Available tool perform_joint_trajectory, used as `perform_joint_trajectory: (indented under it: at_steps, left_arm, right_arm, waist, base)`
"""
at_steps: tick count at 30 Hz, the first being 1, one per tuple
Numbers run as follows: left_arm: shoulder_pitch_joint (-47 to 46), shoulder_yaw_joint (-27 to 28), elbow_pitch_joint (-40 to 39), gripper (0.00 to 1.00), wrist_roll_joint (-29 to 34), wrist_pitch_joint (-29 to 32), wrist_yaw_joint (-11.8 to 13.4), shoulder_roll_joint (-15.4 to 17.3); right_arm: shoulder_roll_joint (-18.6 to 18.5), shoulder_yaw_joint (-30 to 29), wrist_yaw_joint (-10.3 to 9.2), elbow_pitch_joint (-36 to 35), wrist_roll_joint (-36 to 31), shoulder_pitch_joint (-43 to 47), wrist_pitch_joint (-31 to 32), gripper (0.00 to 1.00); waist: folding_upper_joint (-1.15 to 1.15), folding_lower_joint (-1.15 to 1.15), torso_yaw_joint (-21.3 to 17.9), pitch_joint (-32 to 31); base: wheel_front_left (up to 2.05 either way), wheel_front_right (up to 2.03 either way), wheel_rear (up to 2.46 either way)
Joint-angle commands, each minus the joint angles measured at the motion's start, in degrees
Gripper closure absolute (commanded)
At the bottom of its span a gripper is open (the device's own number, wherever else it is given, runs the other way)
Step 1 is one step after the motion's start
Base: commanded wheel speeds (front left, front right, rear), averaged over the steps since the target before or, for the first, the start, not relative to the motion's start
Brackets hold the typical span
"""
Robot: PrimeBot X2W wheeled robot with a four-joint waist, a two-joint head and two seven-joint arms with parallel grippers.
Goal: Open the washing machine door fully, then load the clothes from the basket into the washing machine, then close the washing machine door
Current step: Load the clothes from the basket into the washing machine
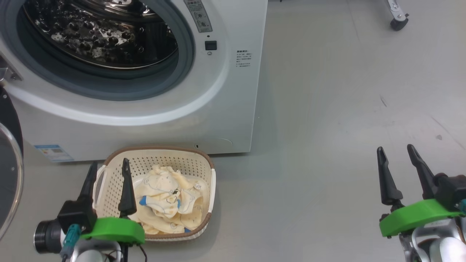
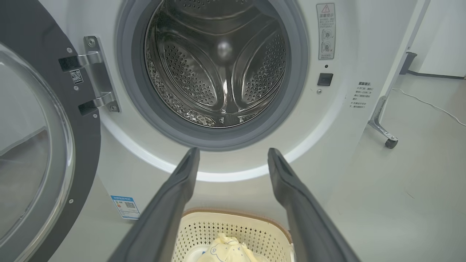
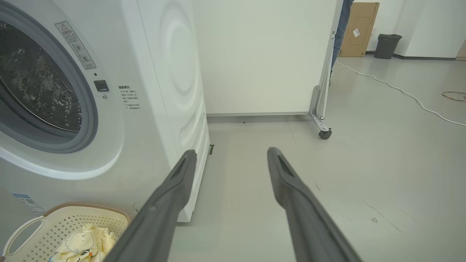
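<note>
The white washing machine (image 1: 225, 109) stands with its steel drum (image 2: 218, 69) exposed. Its black-framed glass door (image 2: 32, 153) is swung wide to the left on its hinge. On the floor in front sits the cream basket (image 1: 160, 156) holding pale yellow clothes (image 1: 171, 200) with blue patches. My left gripper (image 1: 108, 168) hovers open over the basket's left side, nothing between its fingers. My right gripper (image 1: 396, 153) stands open over bare floor far to the right. The basket (image 3: 58, 225) and clothes (image 3: 85, 243) also show at the lower left of the right wrist view.
A white panel (image 3: 269, 54) on a wheeled foot (image 3: 324, 134) stands behind and right of the machine. A white cable (image 3: 400, 92) runs across the floor. A cardboard box (image 3: 358, 29) and a dark bin (image 3: 386, 45) sit at the far wall.
</note>
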Motion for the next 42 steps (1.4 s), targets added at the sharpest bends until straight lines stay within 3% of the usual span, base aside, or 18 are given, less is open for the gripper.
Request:
perform_joint_trajectory:
  at_steps: [1,31,42]
  left_arm:
    - [-2.2,1.7,-1.9,0.0,-0.4,-0.5,0.4,1.4]
    - [-4.5,-0.9,1.2,0.0,-0.8,0.7,0.7,1.9]
    - [-10.8,-2.4,11.9,0.0,-3.4,4.6,-2.7,1.7]
  right_arm:
    - [-0.7,1.2,0.01,-1.7,0.5,-1.4,-0.6,0.0]
    - [-0.7,1.5,0.01,-2.2,0.7,-2.1,-0.7,0.0]
    - [-0.7,2.6,0.01,-3.0,1.0,-4.4,-0.8,0.0]
  waist:
    - [0.0,0.0,-0.1,-0.1]
    - [0.0,0.0,-0.2,2.4]
    - [0.0,0.0,-1.7,7.9]
  base:
    - [0.0,0.0,0.0]
    - [0.0,0.0,0.0]
    - [0.0,0.0,0.0]
